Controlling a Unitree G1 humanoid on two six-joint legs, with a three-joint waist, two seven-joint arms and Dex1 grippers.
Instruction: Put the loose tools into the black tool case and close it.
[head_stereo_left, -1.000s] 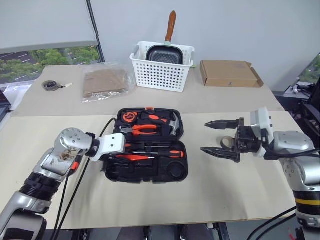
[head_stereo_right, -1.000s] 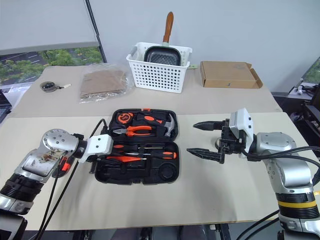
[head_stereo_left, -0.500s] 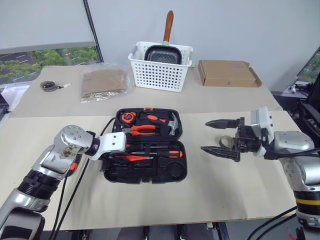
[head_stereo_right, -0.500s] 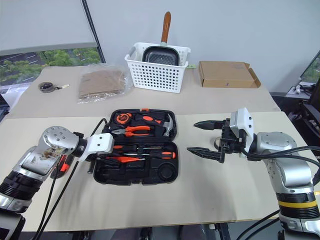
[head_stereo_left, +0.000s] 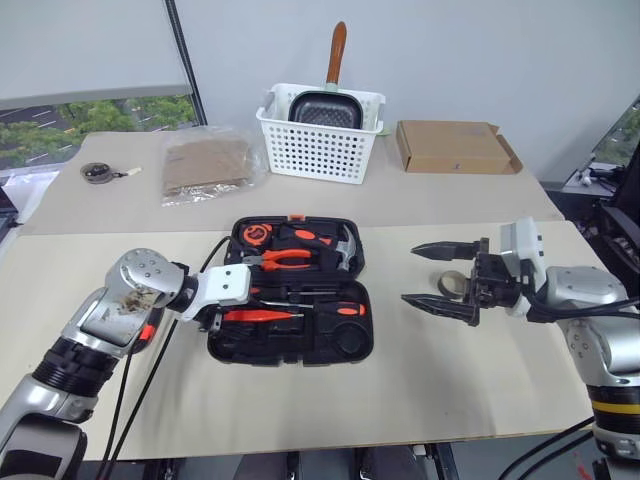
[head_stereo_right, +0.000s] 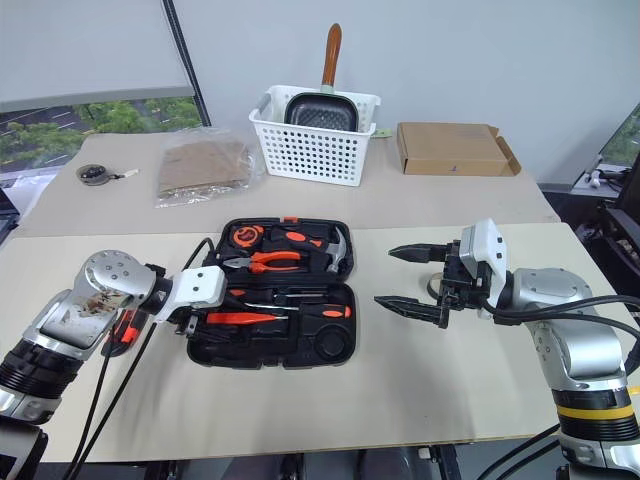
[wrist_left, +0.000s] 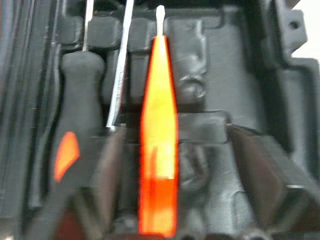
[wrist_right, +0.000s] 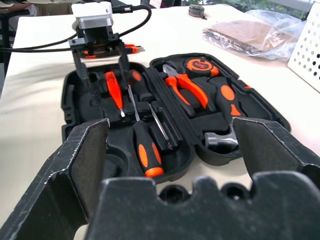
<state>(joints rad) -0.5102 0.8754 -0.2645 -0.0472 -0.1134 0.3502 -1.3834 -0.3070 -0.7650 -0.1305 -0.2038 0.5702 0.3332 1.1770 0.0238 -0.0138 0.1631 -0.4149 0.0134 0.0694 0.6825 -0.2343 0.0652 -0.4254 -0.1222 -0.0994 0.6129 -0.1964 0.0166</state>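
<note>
There the black tool case (head_stereo_left: 292, 292) lay open near the middle of the table (head_stereo_left: 420, 390), two long screwdrivers (wrist_right: 145, 145) and a slim orange tool (wrist_left: 157, 145) bedded in its near half. The left gripper (wrist_right: 100, 50) hung over that half's left end, its fingers parted to either side of the orange tool, touching nothing that could be made out. A tape roll (head_stereo_left: 452, 283) sat right of the case, behind the right gripper (head_stereo_left: 440, 278), whose fingers stood wide apart and empty.

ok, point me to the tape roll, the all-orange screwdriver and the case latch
tape roll (head_stereo_left: 449, 283), left eye view, its rim.
all-orange screwdriver (wrist_left: 158, 150), left wrist view, mid handle.
case latch (head_stereo_right: 291, 219), right eye view, the orange tab.
</note>
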